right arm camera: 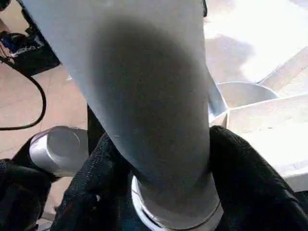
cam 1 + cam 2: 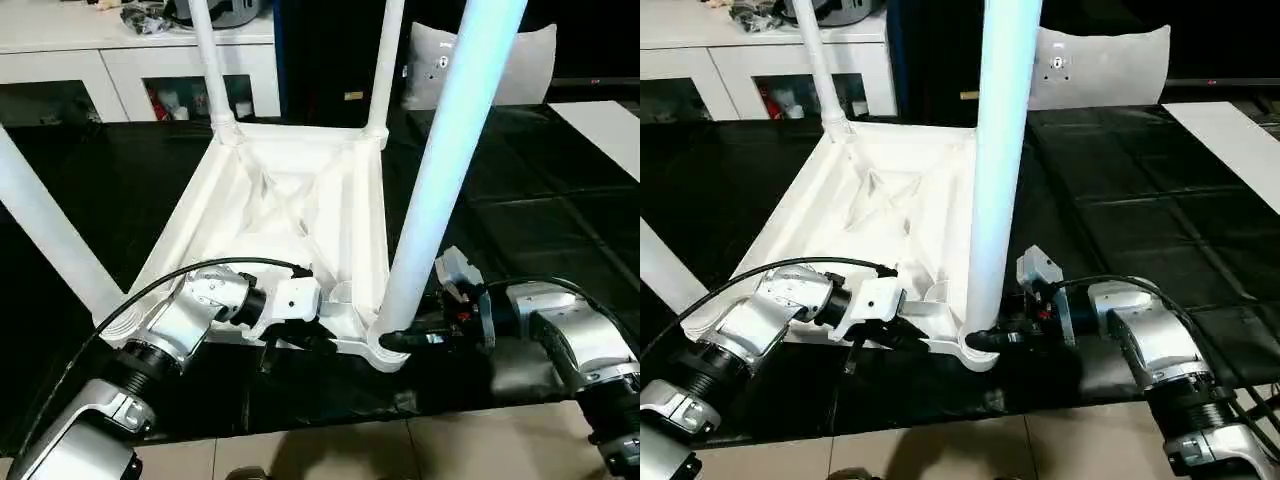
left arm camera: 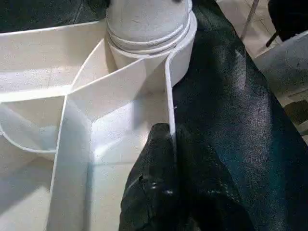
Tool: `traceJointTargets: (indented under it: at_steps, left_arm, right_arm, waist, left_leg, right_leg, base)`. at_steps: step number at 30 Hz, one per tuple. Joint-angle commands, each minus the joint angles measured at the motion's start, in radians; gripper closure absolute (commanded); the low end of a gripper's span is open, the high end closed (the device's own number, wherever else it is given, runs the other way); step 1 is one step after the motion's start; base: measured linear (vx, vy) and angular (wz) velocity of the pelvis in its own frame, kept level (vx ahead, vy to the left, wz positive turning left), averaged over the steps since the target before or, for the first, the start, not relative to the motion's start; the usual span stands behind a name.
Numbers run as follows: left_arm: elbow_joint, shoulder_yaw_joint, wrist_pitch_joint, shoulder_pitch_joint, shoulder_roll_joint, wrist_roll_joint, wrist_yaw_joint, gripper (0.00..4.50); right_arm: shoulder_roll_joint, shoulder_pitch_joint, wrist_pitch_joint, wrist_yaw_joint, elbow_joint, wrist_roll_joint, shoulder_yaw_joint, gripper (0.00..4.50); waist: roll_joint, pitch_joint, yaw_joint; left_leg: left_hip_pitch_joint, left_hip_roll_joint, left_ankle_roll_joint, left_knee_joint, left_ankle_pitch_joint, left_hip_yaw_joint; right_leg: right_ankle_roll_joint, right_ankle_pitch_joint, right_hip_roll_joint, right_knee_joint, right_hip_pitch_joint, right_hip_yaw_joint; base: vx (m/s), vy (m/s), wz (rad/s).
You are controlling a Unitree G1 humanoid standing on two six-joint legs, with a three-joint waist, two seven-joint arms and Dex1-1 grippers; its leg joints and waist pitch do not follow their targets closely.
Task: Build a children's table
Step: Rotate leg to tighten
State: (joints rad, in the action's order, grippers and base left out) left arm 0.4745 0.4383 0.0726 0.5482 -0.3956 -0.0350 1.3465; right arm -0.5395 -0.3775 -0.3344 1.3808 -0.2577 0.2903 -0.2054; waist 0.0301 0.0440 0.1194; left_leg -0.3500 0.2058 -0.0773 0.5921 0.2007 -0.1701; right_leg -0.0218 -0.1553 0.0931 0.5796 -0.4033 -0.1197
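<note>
The children's table's white tabletop [image 2: 290, 200] lies upside down on the black work surface, ribbed underside up. Tube legs stand in the corner sockets: far left [image 2: 210, 60], far right [image 2: 385, 60], near left [image 2: 50, 240] and near right [image 2: 450, 150]. My left gripper [image 2: 300, 335] is at the near edge, shut on the tabletop's thin rim wall [image 3: 169, 96] beside the near right socket. My right gripper [image 2: 400, 340] reaches in from the right, its black fingers [image 1: 240, 168] pressed against both sides of the near right leg [image 1: 154, 96] just above the socket collar.
A white cabinet [image 2: 120, 60] stands at the back left, with a pale cushion-like panel [image 2: 520, 60] behind the table. A white board [image 2: 610, 125] lies at the far right. The work surface's front edge [image 2: 350, 425] runs just below my grippers, with tiled floor beyond.
</note>
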Motion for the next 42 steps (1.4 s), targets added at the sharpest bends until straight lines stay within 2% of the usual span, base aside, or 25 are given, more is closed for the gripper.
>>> traceJointTargets:
  at_steps: [1,4,8,10,13,14,16,18,19,20,21,22,23,24,25,26,27,28,30,33,35,37,38,39,42]
  left_arm:
    - [-0.033,0.044,0.006,-0.003,0.008,-0.012,0.038,4.50]
    - [-0.041,0.037,-0.008,-0.012,0.013,-0.005,0.026,4.50]
    - [-0.091,0.000,-0.105,-0.043,0.040,0.025,-0.040,4.50]
    - [-0.133,-0.022,-0.192,-0.061,0.075,0.029,-0.121,4.50]
    - [-0.152,-0.029,-0.258,-0.063,0.103,0.006,-0.192,4.50]
    - [-0.153,-0.031,-0.276,-0.062,0.113,-0.004,-0.215,4.50]
    - [-0.157,-0.046,-0.323,-0.060,0.147,-0.020,-0.283,4.50]
    - [-0.149,-0.070,-0.369,-0.047,0.192,-0.030,-0.363,4.50]
    - [-0.144,-0.078,-0.380,-0.041,0.206,-0.033,-0.390,4.50]
    - [-0.134,-0.097,-0.410,-0.026,0.238,-0.038,-0.450,4.50]
    - [-0.121,-0.119,-0.433,-0.007,0.270,-0.039,-0.509,4.50]
    - [-0.119,-0.126,-0.443,-0.001,0.281,-0.040,-0.531,4.50]
    - [-0.117,-0.130,-0.447,0.003,0.287,-0.039,-0.544,4.50]
    - [-0.118,-0.133,-0.451,0.006,0.291,-0.040,-0.549,4.50]
    - [-0.118,-0.133,-0.451,0.006,0.291,-0.040,-0.549,4.50]
    - [-0.118,-0.133,-0.450,0.007,0.289,-0.044,-0.550,4.50]
    - [-0.122,-0.133,-0.451,0.003,0.283,-0.055,-0.553,4.50]
    - [-0.124,-0.132,-0.441,-0.004,0.270,-0.059,-0.546,4.50]
    - [-0.128,-0.128,-0.407,-0.023,0.236,-0.069,-0.519,4.50]
    - [-0.130,-0.122,-0.388,-0.030,0.213,-0.069,-0.497,4.50]
    - [-0.131,-0.113,-0.373,-0.036,0.193,-0.067,-0.477,4.50]
    - [-0.123,-0.099,-0.333,-0.041,0.154,-0.071,-0.436,4.50]
    - [-0.113,-0.089,-0.302,-0.041,0.131,-0.077,-0.409,4.50]
    - [-0.103,-0.079,-0.262,-0.041,0.109,-0.079,-0.378,4.50]
    - [-0.088,-0.060,-0.209,-0.038,0.074,-0.083,-0.327,4.50]
  right_arm:
    - [0.010,0.009,-0.026,0.005,0.028,0.028,-0.005,2.33]
    - [0.015,0.025,-0.045,0.000,0.050,0.037,-0.006,2.38]
    - [0.066,0.052,-0.063,-0.105,0.073,0.035,0.015,2.40]
    - [0.162,0.031,-0.072,-0.315,0.044,-0.021,0.043,2.40]
    - [0.241,0.005,-0.118,-0.469,0.022,-0.050,0.064,2.43]
    - [0.266,-0.005,-0.134,-0.513,0.014,-0.056,0.070,2.44]
    - [0.329,-0.029,-0.178,-0.613,-0.007,-0.071,0.082,2.44]
    - [0.405,-0.067,-0.197,-0.735,-0.053,-0.079,0.107,2.44]
    - [0.425,-0.079,-0.196,-0.766,-0.070,-0.080,0.116,2.44]
    - [0.470,-0.107,-0.181,-0.839,-0.110,-0.089,0.136,2.44]
    - [0.499,-0.127,-0.150,-0.873,-0.142,-0.099,0.143,2.44]
    - [0.506,-0.130,-0.140,-0.877,-0.147,-0.103,0.143,2.44]
    - [0.508,-0.131,-0.134,-0.879,-0.148,-0.108,0.140,2.10]
    - [0.509,-0.131,-0.126,-0.895,-0.149,-0.118,0.142,1.89]
    - [0.509,-0.131,-0.126,-0.895,-0.149,-0.118,0.142,1.76]
    - [0.503,-0.125,-0.125,-0.892,-0.142,-0.120,0.146,1.76]
    - [0.494,-0.114,-0.124,-0.880,-0.128,-0.120,0.154,1.76]
    - [0.474,-0.099,-0.114,-0.854,-0.112,-0.121,0.152,1.54]
    - [0.425,-0.064,-0.090,-0.797,-0.077,-0.115,0.157,1.37]
    - [0.379,-0.040,-0.069,-0.731,-0.055,-0.105,0.154,1.10]
    - [0.346,-0.026,-0.053,-0.689,-0.043,-0.097,0.151,0.92]
    - [0.284,-0.001,-0.037,-0.600,-0.009,-0.074,0.154,0.79]
    - [0.251,0.008,-0.032,-0.552,0.007,-0.061,0.157,0.66]
    - [0.219,0.017,-0.027,-0.505,0.021,-0.051,0.160,0.55]
    - [0.161,0.022,-0.013,-0.420,0.030,-0.042,0.161,0.33]
  waist:
    - [-0.014,-0.068,-0.004]
    - [-0.012,-0.069,-0.002]
    - [-0.012,-0.067,-0.008]
    - [-0.011,-0.063,-0.015]
    - [-0.012,-0.053,-0.052]
    - [-0.011,-0.052,-0.060]
    - [-0.011,-0.050,-0.091]
    - [-0.010,-0.048,-0.109]
    - [-0.010,-0.048,-0.109]
    - [-0.006,-0.046,-0.131]
    - [-0.001,-0.049,-0.139]
    - [0.005,-0.052,-0.144]
    - [0.007,-0.056,-0.148]
    - [0.004,-0.055,-0.146]
    - [0.001,-0.055,-0.143]
    - [-0.006,-0.056,-0.144]
    - [-0.002,-0.058,-0.139]
    - [0.001,-0.058,-0.136]
    - [-0.003,-0.062,-0.124]
    - [-0.006,-0.066,-0.112]
    - [-0.010,-0.065,-0.101]
    - [-0.009,-0.068,-0.090]
    - [-0.008,-0.069,-0.078]
    - [-0.009,-0.069,-0.072]
    - [-0.009,-0.065,-0.060]
  left_leg:
    - [-0.002,0.029,0.066,-0.064,0.134,-0.001]
    - [-0.001,0.029,0.066,-0.064,0.136,-0.001]
    - [-0.001,0.029,0.055,-0.066,0.152,-0.001]
    - [-0.001,0.026,0.044,-0.069,0.170,0.000]
    - [-0.006,0.010,0.007,-0.072,0.223,0.007]
    - [-0.005,0.009,0.004,-0.072,0.235,0.008]
    - [-0.003,0.001,0.004,-0.065,0.278,0.011]
    - [0.002,-0.006,0.004,-0.057,0.308,0.013]
    - [0.002,-0.006,0.004,-0.057,0.308,0.013]
    - [0.008,-0.006,0.006,-0.049,0.345,0.017]
    - [0.014,-0.003,0.013,-0.049,0.372,0.021]
    - [0.014,0.002,0.020,-0.053,0.379,0.024]
    - [0.000,0.015,0.028,-0.063,0.377,0.034]
    - [-0.006,0.018,0.035,-0.071,0.375,0.035]
    - [-0.001,0.013,0.035,-0.070,0.365,0.032]
    - [-0.004,0.012,0.038,-0.070,0.353,0.031]
    - [-0.005,0.014,0.041,-0.072,0.328,0.030]
    - [-0.003,0.015,0.043,-0.072,0.320,0.028]
    - [-0.006,0.018,0.055,-0.072,0.271,0.023]
    - [-0.012,0.019,0.072,-0.068,0.203,0.017]
    - [-0.011,0.016,0.082,-0.063,0.177,0.011]
    - [-0.015,0.014,0.089,-0.060,0.152,0.010]
    - [-0.009,0.017,0.095,-0.060,0.132,0.007]
    - [-0.011,0.018,0.100,-0.062,0.121,0.007]
    - [-0.007,0.022,0.091,-0.066,0.148,0.009]
  right_leg:
    - [-0.172,-0.276,0.058,-0.058,0.061,0.054]
    - [-0.173,-0.275,0.058,-0.058,0.061,0.054]
    - [-0.168,-0.298,0.058,-0.060,0.061,0.054]
    - [-0.155,-0.342,0.058,-0.065,0.060,0.053]
    - [-0.069,-0.535,0.055,-0.092,0.062,0.036]
    - [-0.059,-0.555,0.053,-0.096,0.059,0.033]
    - [-0.027,-0.616,0.050,-0.113,0.054,0.021]
    - [-0.002,-0.667,0.048,-0.125,0.046,0.009]
    - [-0.002,-0.667,0.048,-0.125,0.046,0.009]
    - [0.011,-0.694,0.049,-0.138,0.040,-0.007]
    - [0.009,-0.672,0.050,-0.143,0.041,-0.014]
    - [-0.001,-0.642,0.051,-0.141,0.045,-0.016]
    - [-0.017,-0.561,0.055,-0.131,0.063,-0.016]
    - [-0.031,-0.510,0.054,-0.127,0.065,-0.010]
    - [-0.051,-0.496,0.057,-0.125,0.061,-0.006]
    - [-0.060,-0.488,0.058,-0.121,0.062,-0.002]
    - [-0.078,-0.465,0.059,-0.115,0.063,0.005]
    - [-0.088,-0.448,0.060,-0.113,0.060,0.009]
    - [-0.119,-0.375,0.059,-0.101,0.063,0.020]
    - [-0.142,-0.324,0.061,-0.089,0.066,0.028]
    - [-0.147,-0.322,0.059,-0.087,0.061,0.031]
    - [-0.140,-0.330,0.062,-0.085,0.068,0.031]
    - [-0.132,-0.323,0.060,-0.086,0.064,0.032]
    - [-0.131,-0.313,0.058,-0.083,0.067,0.032]
    - [-0.122,-0.344,0.057,-0.086,0.062,0.030]
  base:
    - [0.000,0.000,0.00]
    - [0.000,0.000,0.00]
    - [0.000,0.000,0.00]
    - [0.000,0.000,0.00]
    - [0.000,0.000,0.00]
    - [0.000,0.000,0.00]
    - [0.000,0.000,0.00]
    - [0.000,0.000,0.00]
    - [0.000,0.000,0.00]
    - [0.000,0.000,0.00]
    - [0.000,0.000,0.00]
    - [0.000,0.000,0.00]
    - [0.000,0.000,0.00]
    - [0.000,0.000,0.00]
    - [0.000,0.000,0.00]
    - [0.000,0.000,0.00]
    - [0.000,0.000,0.00]
    - [0.000,0.000,0.00]
    - [0.000,0.000,0.00]
    - [0.000,0.000,0.00]
    - [0.000,0.000,0.00]
    - [0.000,0.000,0.00]
    - [0.000,0.000,0.00]
    - [0.000,0.000,0.00]
    - [0.000,0.000,0.00]
